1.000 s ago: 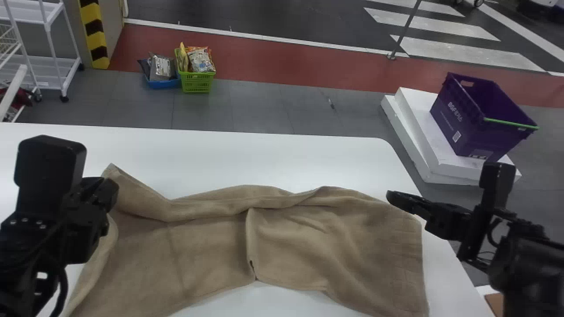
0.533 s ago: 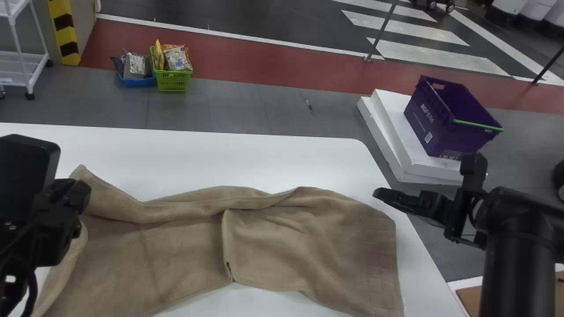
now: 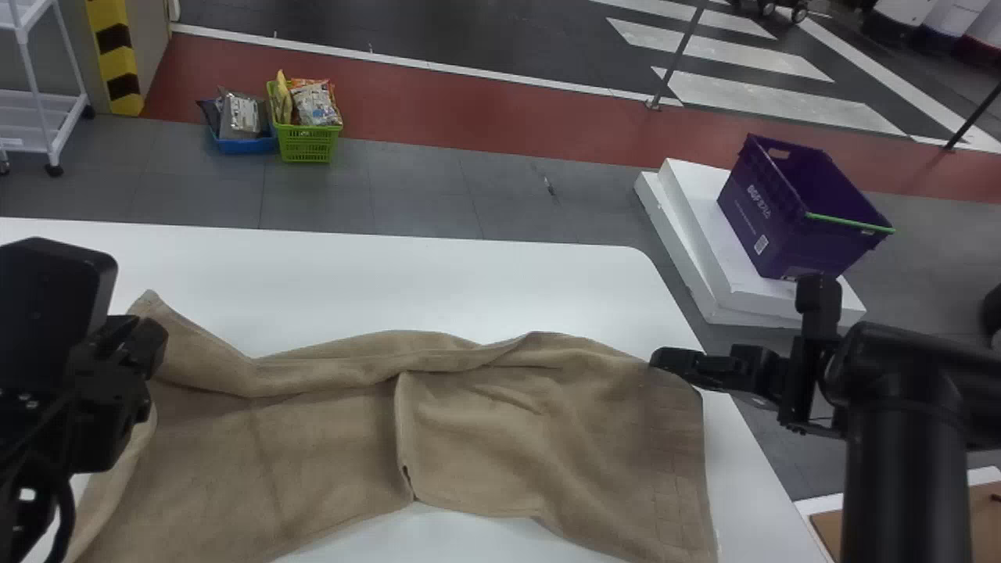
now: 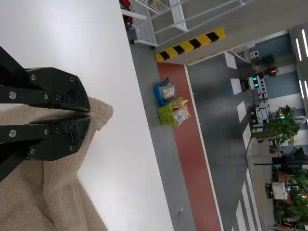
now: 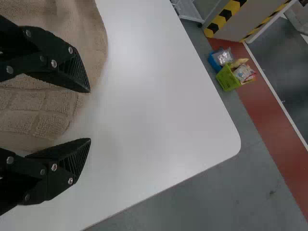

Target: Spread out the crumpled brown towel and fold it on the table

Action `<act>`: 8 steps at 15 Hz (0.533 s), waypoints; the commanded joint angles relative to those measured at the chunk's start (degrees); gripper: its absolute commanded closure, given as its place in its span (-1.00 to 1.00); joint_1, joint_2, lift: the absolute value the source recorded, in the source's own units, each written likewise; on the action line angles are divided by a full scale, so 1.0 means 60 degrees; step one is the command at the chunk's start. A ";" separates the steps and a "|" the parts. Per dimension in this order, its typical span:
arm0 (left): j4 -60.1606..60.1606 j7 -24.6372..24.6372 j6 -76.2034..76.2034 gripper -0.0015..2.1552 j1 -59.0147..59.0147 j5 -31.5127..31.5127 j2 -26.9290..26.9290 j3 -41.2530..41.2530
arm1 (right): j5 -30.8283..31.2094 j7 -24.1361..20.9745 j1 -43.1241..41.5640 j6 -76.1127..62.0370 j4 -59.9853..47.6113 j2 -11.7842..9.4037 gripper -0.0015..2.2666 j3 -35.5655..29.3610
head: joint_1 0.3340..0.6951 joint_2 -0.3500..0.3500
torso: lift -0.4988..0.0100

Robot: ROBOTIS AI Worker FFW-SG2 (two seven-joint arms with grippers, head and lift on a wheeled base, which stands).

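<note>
The brown towel (image 3: 500,438) lies spread lengthwise across the table, with a rolled ridge along its far edge and a raised crease in the middle. At its far left corner is my left gripper (image 3: 148,344). The left wrist view has that gripper (image 4: 89,114) shut on the towel's corner (image 4: 102,111), whose tip pokes out past the fingers. My right gripper (image 3: 665,360) is at the towel's far right corner. In the right wrist view the same gripper (image 5: 90,115) stands open, one finger over the towel (image 5: 53,101) and the other over bare table.
The white table (image 3: 391,274) has its rounded far right corner just beyond the right gripper. On the floor past it stand a purple crate (image 3: 798,211) on white slabs (image 3: 688,242), and a green basket (image 3: 306,144) beside a blue one (image 3: 246,145).
The head view has turned to the right. My right gripper has come left and in over the towel's far right corner. The left gripper has stayed at its corner.
</note>
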 commanded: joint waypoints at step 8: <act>-0.0079 0.0013 0.0000 -0.07 0.0060 0.0000 0.0014 0.0042 | -0.0334 0.0541 0.0410 0.2070 -0.2586 0.0694 0.25 -0.0073 | 1.00 -0.93 | 0.46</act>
